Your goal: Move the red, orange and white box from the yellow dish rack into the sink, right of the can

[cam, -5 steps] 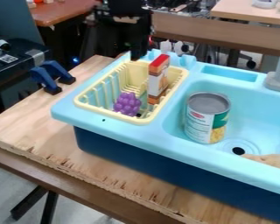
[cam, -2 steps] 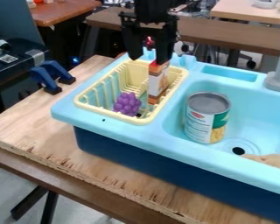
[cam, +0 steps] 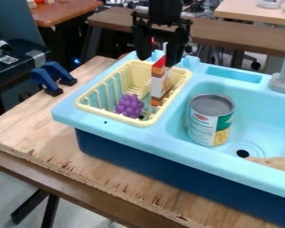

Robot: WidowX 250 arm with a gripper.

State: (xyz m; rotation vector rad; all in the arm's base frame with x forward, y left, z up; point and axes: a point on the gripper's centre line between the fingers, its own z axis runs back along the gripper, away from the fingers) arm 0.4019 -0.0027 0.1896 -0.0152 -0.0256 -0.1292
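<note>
Gripper (cam: 157, 61) — fingers apart — hangs near an upright box (cam: 159, 84) (in the basket (cam: 112, 116)).

The arm (cam: 164, 9) was black. Above the yellow basket (cam: 109, 116), the gripper (cam: 158, 61) comprised a wide crossbar (cam: 161, 21) and two blocky black fingers (cam: 143, 42).

basin (cam: 133, 148): smooth plastic | can (cam: 211, 119): metal lid, paper label | board (cam: 43, 133): wood, rough splintered edge
</note>
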